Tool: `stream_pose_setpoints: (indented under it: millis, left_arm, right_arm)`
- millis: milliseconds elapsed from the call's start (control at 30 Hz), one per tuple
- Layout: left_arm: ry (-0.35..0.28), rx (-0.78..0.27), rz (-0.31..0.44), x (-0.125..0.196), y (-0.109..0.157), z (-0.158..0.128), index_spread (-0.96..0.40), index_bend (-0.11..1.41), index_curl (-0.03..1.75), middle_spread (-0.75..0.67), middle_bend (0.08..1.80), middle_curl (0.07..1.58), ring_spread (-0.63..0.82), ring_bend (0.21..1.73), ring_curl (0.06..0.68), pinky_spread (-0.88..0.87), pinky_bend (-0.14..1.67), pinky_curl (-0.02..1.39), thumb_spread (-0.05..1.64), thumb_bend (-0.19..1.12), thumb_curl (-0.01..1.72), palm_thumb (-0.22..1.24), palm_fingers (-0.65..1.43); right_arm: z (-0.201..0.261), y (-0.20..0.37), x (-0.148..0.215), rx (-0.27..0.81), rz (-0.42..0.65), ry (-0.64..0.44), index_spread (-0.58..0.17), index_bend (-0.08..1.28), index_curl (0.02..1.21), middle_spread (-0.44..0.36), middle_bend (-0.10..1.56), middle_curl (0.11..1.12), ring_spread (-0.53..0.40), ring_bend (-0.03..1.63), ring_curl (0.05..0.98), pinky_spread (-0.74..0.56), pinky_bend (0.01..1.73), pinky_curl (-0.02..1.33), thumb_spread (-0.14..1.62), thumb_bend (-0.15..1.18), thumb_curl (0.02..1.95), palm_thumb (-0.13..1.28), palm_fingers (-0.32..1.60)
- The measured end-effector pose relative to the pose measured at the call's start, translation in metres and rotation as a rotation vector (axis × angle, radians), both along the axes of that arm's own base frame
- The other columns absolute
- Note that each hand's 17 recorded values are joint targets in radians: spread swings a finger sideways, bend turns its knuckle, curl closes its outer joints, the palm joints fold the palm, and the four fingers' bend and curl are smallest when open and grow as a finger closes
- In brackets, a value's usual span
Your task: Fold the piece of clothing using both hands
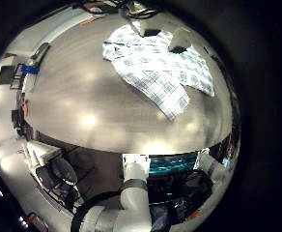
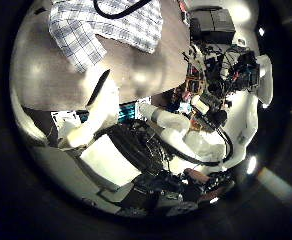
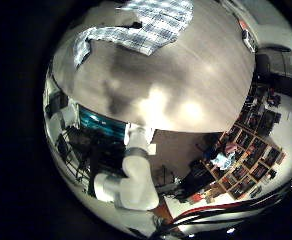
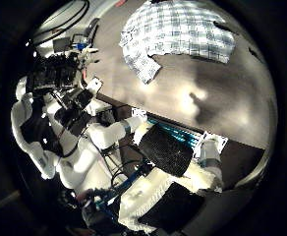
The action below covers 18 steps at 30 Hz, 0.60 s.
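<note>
One plaid shirt lies spread flat on one table.

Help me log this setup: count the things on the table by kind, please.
Plaid shirt, lying flat on the table: 1
Other loose items on the table: 0 that I can make out
Total: 1

light: bright, from overhead — glare spots on the bench | shadows: soft dark patches on bench | distortion: strong fisheye bending, black rims | blur: edges soft
</note>
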State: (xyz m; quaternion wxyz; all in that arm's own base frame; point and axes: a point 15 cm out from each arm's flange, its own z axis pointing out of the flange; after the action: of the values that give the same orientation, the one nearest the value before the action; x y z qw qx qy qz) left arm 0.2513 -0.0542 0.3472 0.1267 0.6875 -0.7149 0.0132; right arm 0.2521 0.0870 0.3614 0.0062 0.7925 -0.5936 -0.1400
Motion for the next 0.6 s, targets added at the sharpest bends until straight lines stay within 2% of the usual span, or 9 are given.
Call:
stream_pose_setpoints:
  millis: [333,467,600]
  left_arm:
    - [-0.011,0.02,0.013,0.005,0.006,-0.001,-0.14,0.22,0.49,0.13,0.18,0.31,0.24,0.61,0.17,0.27,0.23,0.37,1.23,-0.01,0.35,0.52,0.33]
    - [0.029,0.041,-0.045,0.009,-0.002,-0.016,-0.14,0.22,0.49,0.13,0.18,0.31,0.24,0.62,0.173,0.27,0.23,0.37,1.23,-0.01,0.35,0.52,0.33]
    - [0.092,0.13,-0.13,0.017,-0.001,-0.041,-0.12,0.2,0.49,0.15,0.16,0.31,0.25,0.62,0.177,0.28,0.25,0.38,1.22,-0.03,0.34,0.48,0.28]
  right_arm:
    - [0.003,-0.007,0.001,0.0,-0.026,-0.001,-0.408,0.18,0.32,-0.029,0.41,0.38,-0.053,0.87,0.199,0.24,0.83,0.05,1.38,-0.01,0.28,0.4,0.38]
    - [0.007,-0.011,0.005,-0.012,-0.032,-0.014,-0.41,0.18,0.32,-0.031,0.42,0.38,-0.053,0.88,0.198,0.23,0.83,0.04,1.38,-0.01,0.28,0.41,0.4]
    - [0.018,-0.02,0.017,-0.046,-0.04,-0.009,-0.412,0.18,0.33,-0.032,0.43,0.38,-0.057,0.87,0.194,0.23,0.84,0.03,1.38,-0.01,0.28,0.43,0.41]
